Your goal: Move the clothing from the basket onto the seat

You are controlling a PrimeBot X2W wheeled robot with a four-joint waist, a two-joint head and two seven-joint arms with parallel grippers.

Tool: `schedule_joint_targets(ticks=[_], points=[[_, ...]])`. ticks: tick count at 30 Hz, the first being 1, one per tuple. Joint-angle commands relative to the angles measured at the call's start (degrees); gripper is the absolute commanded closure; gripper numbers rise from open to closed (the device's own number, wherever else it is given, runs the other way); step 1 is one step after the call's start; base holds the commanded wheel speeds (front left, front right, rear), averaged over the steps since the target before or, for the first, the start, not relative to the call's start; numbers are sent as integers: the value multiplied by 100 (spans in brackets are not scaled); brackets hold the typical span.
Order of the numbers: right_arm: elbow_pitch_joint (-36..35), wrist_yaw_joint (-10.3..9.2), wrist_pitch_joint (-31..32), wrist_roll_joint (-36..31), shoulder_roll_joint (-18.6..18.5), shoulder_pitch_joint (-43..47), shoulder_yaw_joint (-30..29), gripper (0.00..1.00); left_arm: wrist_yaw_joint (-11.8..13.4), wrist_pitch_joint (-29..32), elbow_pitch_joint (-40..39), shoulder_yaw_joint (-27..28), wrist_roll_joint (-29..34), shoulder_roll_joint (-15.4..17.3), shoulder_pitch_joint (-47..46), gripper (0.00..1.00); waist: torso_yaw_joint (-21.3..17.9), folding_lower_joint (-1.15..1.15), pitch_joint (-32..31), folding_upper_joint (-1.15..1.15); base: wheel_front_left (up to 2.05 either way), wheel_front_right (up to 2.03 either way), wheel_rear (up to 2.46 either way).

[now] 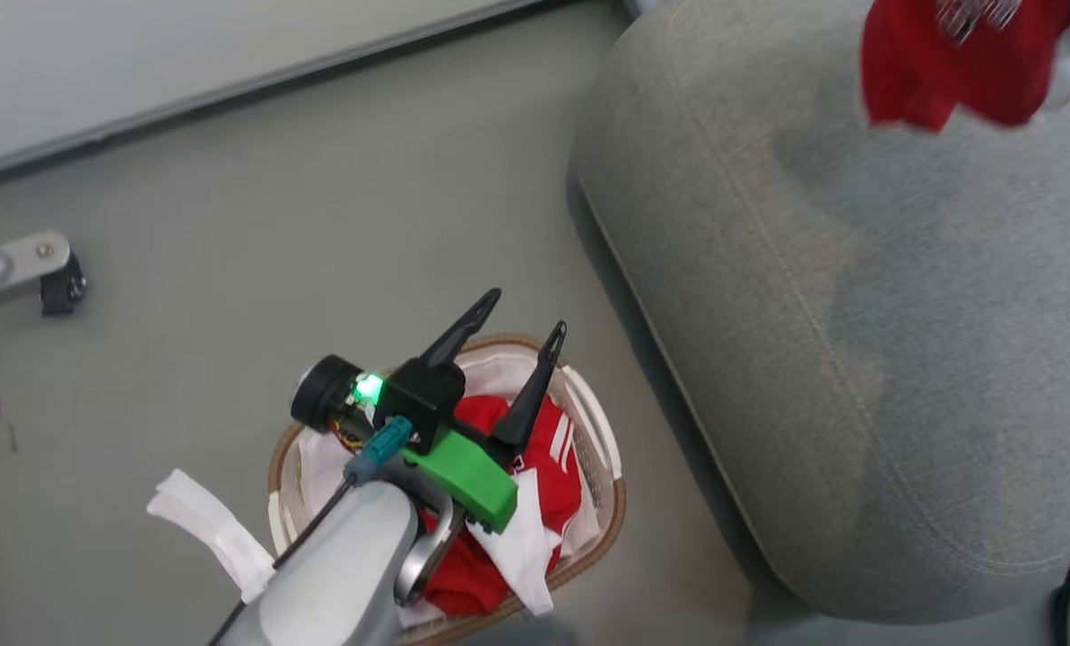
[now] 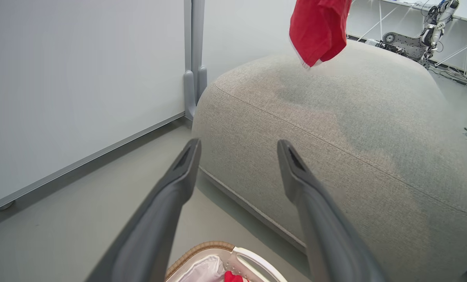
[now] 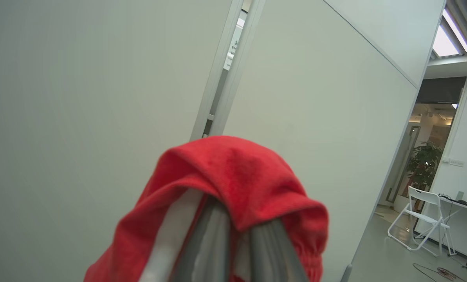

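My right gripper [image 3: 239,231] is pinched tight on the plain red garment [image 3: 233,172], which drapes over its fingertips. From the left wrist I see that garment's long axis hanging straight down, its white-trimmed corner pointing at the grey seat [image 2: 335,137] below. The head view adds the striped jersey [image 1: 557,475] lying crumpled in the basket [image 1: 599,431], with my left gripper [image 1: 526,312] spread wide above it.

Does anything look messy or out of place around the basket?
Some white cloth is bunched over the red jersey in the basket, not lying flat. A red garment hangs above the seat, not yet set down.
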Motion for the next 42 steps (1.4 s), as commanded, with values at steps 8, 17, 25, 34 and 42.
schedule_joint_targets(ticks=[8,17,25,34,42], points=[[834,-6,-20,-316,-440,-463,-871,100,-26,-5,-139,9,232,107,-561,0,700,0,1470,0,0,0,0],[1445,-6,-20,-319,-134,404,-1583,100,-27,-5,-129,24,342,108,-711,0,676,0,1842,0,0,0,0],[1503,-6,-20,-351,235,891,-1403,86,-26,-5,-58,103,340,185,-632,0,479,0,1765,0,0,0,0],[1175,-6,-20,-461,636,1673,-1109,0,-26,-5,14,229,235,210,-443,0,378,0,1395,0,0,0,0],[859,-6,-20,-438,783,2542,-910,0,-25,-5,-73,452,176,127,-112,0,455,0,828,0,0,0,0]])
